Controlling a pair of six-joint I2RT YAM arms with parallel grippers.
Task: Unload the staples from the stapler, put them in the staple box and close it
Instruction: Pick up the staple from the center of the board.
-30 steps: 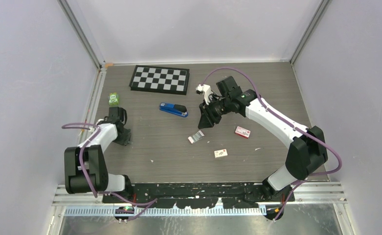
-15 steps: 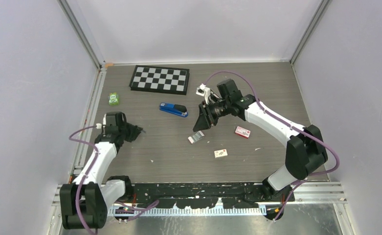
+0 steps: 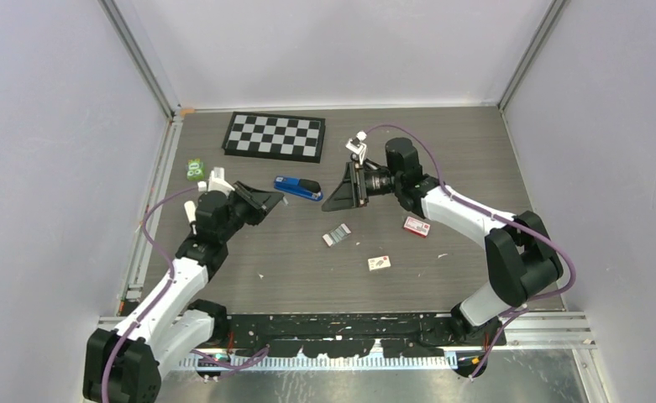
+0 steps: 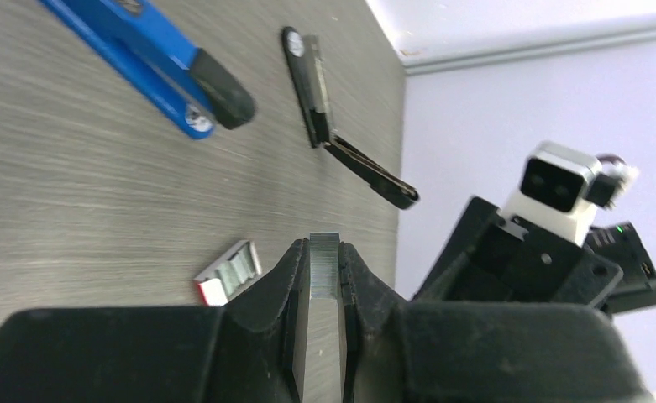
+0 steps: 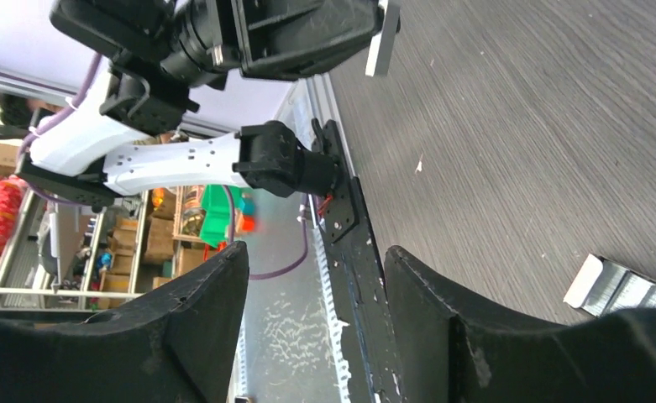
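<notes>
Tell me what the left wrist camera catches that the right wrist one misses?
Only the left wrist view: the blue stapler and the right arm's white camera. Only the right wrist view: the left arm's white links and shelves beyond the table. Both: the loose staples on the table, and the staple strip clamped in the left gripper.
</notes>
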